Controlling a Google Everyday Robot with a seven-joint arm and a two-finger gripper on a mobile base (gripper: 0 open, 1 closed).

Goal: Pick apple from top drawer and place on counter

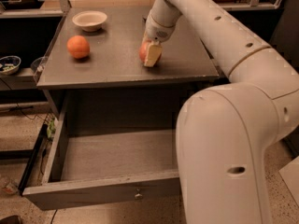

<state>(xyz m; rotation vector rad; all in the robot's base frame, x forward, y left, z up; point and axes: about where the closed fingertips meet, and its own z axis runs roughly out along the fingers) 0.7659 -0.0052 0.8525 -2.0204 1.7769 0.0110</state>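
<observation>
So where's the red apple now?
In the camera view the small round red apple is on the flat grey counter, held in the gripper, right of the round orange fruit.

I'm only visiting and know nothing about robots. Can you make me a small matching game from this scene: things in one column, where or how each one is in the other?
Things:
1. apple
2. orange fruit
3. bowl
4. top drawer

Places or states:
A. pulled out open, below the counter
B. gripped by the claw, right of the counter's middle
C. back left of the counter
D. left side of the counter, in front of the bowl

Pairs: 1-B, 2-D, 3-C, 4-A
</observation>
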